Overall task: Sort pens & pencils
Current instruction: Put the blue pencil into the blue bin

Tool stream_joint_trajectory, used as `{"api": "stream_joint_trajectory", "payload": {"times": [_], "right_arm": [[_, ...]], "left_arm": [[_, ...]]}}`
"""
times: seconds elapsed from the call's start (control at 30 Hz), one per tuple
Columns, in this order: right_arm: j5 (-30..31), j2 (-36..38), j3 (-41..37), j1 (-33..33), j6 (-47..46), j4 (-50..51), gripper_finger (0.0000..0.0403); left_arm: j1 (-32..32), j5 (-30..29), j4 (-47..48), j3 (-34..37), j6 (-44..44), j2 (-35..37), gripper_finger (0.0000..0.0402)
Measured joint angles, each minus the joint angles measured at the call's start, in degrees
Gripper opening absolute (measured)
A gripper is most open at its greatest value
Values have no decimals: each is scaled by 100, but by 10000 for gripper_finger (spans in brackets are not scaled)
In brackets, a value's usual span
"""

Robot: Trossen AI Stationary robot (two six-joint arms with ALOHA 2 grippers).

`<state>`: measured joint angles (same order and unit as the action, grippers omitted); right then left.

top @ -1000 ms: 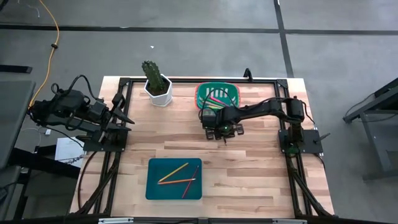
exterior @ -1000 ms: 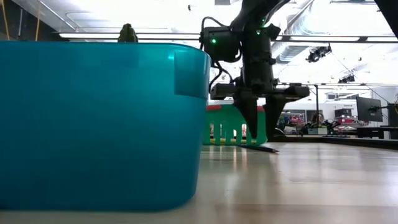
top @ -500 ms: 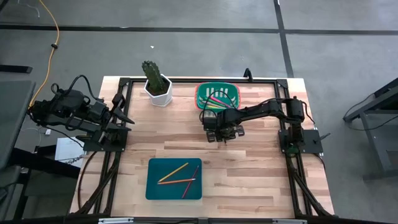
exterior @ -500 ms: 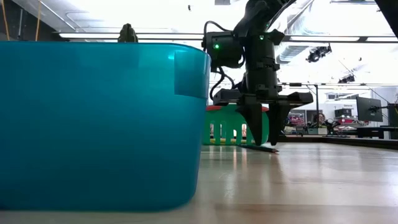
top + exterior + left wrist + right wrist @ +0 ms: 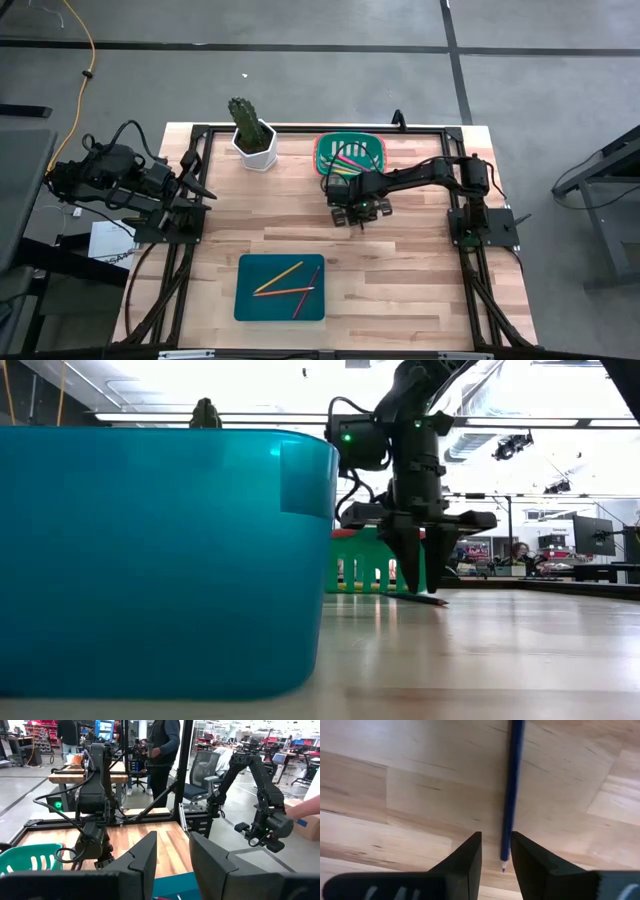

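From above, we see the right gripper (image 5: 357,217) reaching over the middle of the pale wooden desk (image 5: 410,270), just in front of the green slotted basket (image 5: 321,152) that holds the pink and green pens (image 5: 349,156). The teal rectangular tray (image 5: 247,304) near the front edge holds several thin yellow, orange and red pencils (image 5: 287,282). A potted green cactus in a white pot (image 5: 250,132) stands at the back. The left gripper (image 5: 196,177) waits at the desk's left side.

At desk height, we see the right gripper (image 5: 422,572) pointing straight down, its tips just above a dark thin pencil (image 5: 418,598) lying flat on the wood, beyond the teal tray's wall (image 5: 160,560).

Through the left wrist camera, the left gripper (image 5: 172,862) shows its jaws parted with nothing between them.

Through the right wrist camera, we see a dark blue pencil (image 5: 512,790) lying on the wood, its sharpened tip in the gap of the right gripper (image 5: 496,851). The jaws stand narrowly apart on either side of it; we cannot tell whether they are clenched on it.
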<state>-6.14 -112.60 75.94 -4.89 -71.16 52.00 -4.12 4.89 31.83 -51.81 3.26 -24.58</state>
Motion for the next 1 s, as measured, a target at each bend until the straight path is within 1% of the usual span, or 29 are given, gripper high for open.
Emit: {"api": "stream_joint_trajectory", "payload": {"times": [0.4, 1.0], "right_arm": [[144, 2, 2, -15, 219, -54, 92], [167, 2, 4, -322, 661, 5, 93]], "left_arm": [[0, -2, 0, 0, 2, 0, 104], [0, -2, 0, 0, 21, 0, 104]]}}
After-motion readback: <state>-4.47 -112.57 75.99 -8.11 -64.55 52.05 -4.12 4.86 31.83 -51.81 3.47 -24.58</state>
